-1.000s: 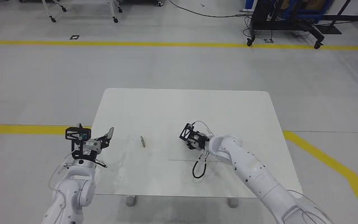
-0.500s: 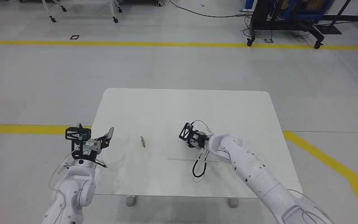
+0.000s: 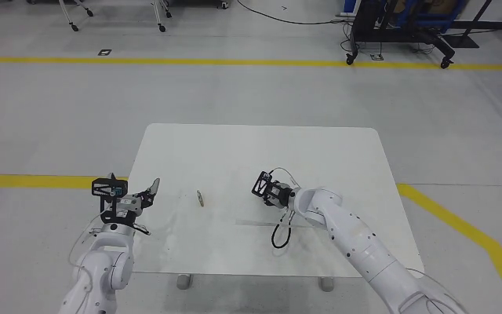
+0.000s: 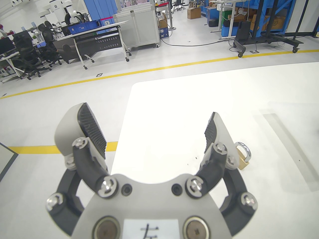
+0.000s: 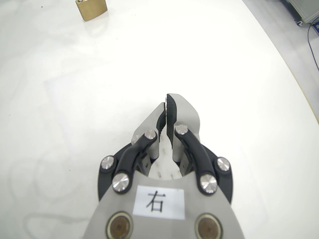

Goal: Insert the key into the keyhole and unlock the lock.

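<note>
Pinched shut on what looks like a sliver of key, the right gripper sits well apart from the padlock lying loose on the table, which may skid since the wide-open left gripper isn't bracing it.

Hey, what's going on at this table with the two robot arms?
The right gripper is shut over the middle of the white table. Its fingertips pinch what looks like the key, though little of it shows. The brass padlock sits on the table ahead of it, shackle closed, with nothing touching it. The left gripper hangs open at the table's edge, on the padlock's other side, holding nothing. The key is not yet in the keyhole.
</note>
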Controlling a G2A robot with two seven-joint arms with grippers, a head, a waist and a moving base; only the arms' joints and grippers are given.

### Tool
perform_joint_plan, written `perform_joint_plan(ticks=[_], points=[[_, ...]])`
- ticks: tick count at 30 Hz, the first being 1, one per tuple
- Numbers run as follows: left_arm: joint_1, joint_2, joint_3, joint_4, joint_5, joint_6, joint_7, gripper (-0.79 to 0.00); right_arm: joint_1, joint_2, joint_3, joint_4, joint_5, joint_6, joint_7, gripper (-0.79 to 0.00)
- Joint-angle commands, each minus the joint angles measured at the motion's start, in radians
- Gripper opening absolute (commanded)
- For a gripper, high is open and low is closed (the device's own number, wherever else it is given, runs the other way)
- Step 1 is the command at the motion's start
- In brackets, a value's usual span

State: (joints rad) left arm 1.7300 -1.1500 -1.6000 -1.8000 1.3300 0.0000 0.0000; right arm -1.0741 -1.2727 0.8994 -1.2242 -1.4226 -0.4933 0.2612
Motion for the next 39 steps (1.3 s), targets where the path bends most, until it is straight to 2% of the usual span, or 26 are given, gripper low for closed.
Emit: perform_joint_plan(ticks=[1, 3, 5, 7, 11, 16, 21, 26, 32, 39], points=[[0.000, 0.000, 0.000, 0.000, 0.000, 0.000, 0.000, 0.000, 0.000, 0.000, 0.000, 0.000, 0.000, 0.000, 0.000, -0.785], [0.000, 0.000, 0.000, 0.000, 0.000, 0.000, 0.000, 0.000, 0.000, 0.000, 0.000, 0.000, 0.000, 0.000, 0.000, -0.785], [-0.009, -0.002, 0.028, -0.021, -0.064, -0.078, -0.038, 0.000, 0.000, 0.000, 0.000, 0.000, 0.000, 0.000, 0.000, -0.785], [-0.055, 0.000, 0.055, -0.034, -0.068, -0.146, -0.110, 0.000, 0.000, 0.000, 0.000, 0.000, 0.000, 0.000, 0.000, -0.785], [-0.177, -0.003, 0.166, -0.047, -0.035, -0.263, -0.252, 0.000, 0.000, 0.000, 0.000, 0.000, 0.000, 0.000, 0.000, -0.785], [-0.306, -0.016, 0.319, 0.003, 0.041, -0.327, -0.363, 0.000, 0.000, 0.000, 0.000, 0.000, 0.000, 0.000, 0.000, -0.785], [-0.400, -0.035, 0.429, 0.114, 0.025, -0.326, -0.424, 0.000, 0.000, 0.000, 0.000, 0.000, 0.000, 0.000, 0.000, -0.785], [-0.451, -0.049, 0.524, 0.196, 0.080, -0.347, -0.450, 0.000, 0.000, 0.000, 0.000, 0.000, 0.000, 0.000, 0.000, -0.785], [-0.475, -0.058, 0.579, 0.251, 0.161, -0.319, -0.473, 0.000, 0.000, 0.000, 0.000, 0.000, 0.000, 0.000, 0.000, -0.785], [-0.481, -0.065, 0.603, 0.291, 0.199, -0.290, -0.471, 0.000, 0.000, 0.000, 0.000, 0.000, 0.000, 0.000, 0.000, -0.785]])
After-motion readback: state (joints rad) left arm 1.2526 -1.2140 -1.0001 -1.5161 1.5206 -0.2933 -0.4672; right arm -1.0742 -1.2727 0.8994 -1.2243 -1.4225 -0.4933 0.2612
